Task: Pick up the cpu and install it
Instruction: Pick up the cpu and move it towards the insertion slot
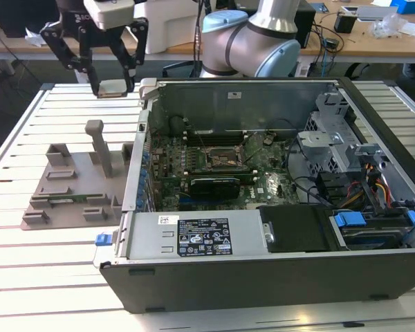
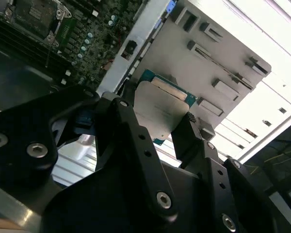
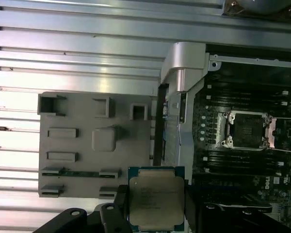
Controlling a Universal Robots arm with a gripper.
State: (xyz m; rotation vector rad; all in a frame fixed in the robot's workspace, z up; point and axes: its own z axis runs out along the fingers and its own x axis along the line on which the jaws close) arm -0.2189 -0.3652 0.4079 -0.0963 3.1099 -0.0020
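My gripper [image 1: 113, 88] hangs high over the slatted table at the exterior view's left, beside the open computer case [image 1: 277, 277]. It is shut on the cpu [image 1: 113, 88], a flat square chip with a silvery top. The chip sits between the black fingers in both wrist views: cpu [image 3: 156, 203], cpu [image 2: 160, 112]. The empty cpu socket [image 1: 223, 156] lies open on the motherboard inside the case, to the exterior view's right of the gripper; the socket [image 3: 246, 130] also appears in the first wrist view.
A grey parts holder [image 1: 76, 183] with slots and an upright post [image 1: 100, 146] lies on the table under the gripper; a green memory stick [image 1: 69, 201] rests in it. The case's side wall [image 1: 140, 149] stands between holder and motherboard. Drive cages and cables [image 1: 353, 173] fill the case's right.
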